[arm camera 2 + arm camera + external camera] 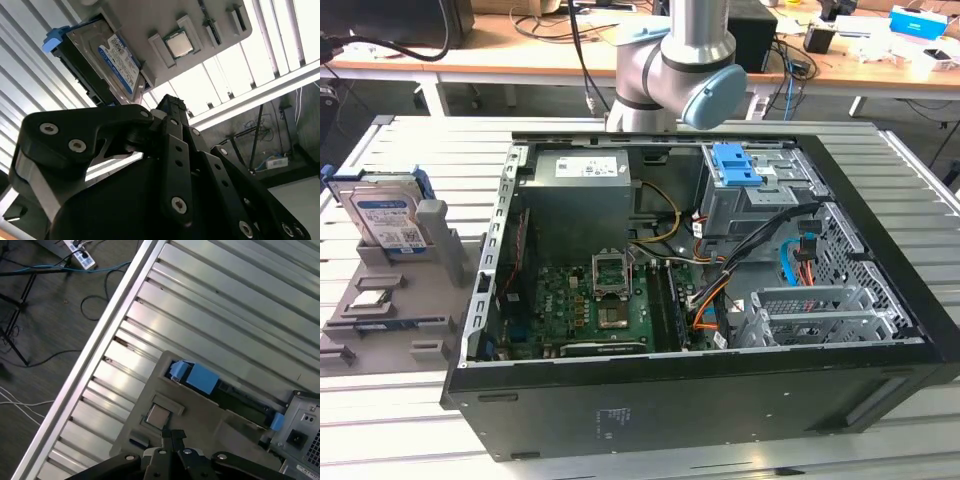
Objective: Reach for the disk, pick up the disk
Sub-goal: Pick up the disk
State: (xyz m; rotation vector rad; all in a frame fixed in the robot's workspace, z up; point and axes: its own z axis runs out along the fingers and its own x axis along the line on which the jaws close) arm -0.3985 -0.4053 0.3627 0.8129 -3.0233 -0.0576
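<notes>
Ahead of the end effector (173, 434) and apart from it, untouched: the disk (388, 215), a flat silver-grey metal rectangle with a blue-and-white label and a blue plastic frame along its edges. Stands on edge, leaning back, in a slot of a matt grey plastic holder (380, 300) on the slatted aluminium worktop (400, 420). Closer to the end effector than the disk in the first wrist view, flat in a shallow square recess of the same holder: a small square silver chip (179, 44).

End effector black, built of bolted links, fingertips pressed together with nothing between them.

Farther toward the exterior view's right, an open black computer case (720, 400) lying on its side. Holds a green circuit board (590, 300), a grey power supply box (582, 170), bundled cables (760, 228), perforated metal drive cages (820, 310) and a blue plastic bracket (735, 165). Behind the case, the silver arm (670, 60) with a pale blue joint cap.
</notes>
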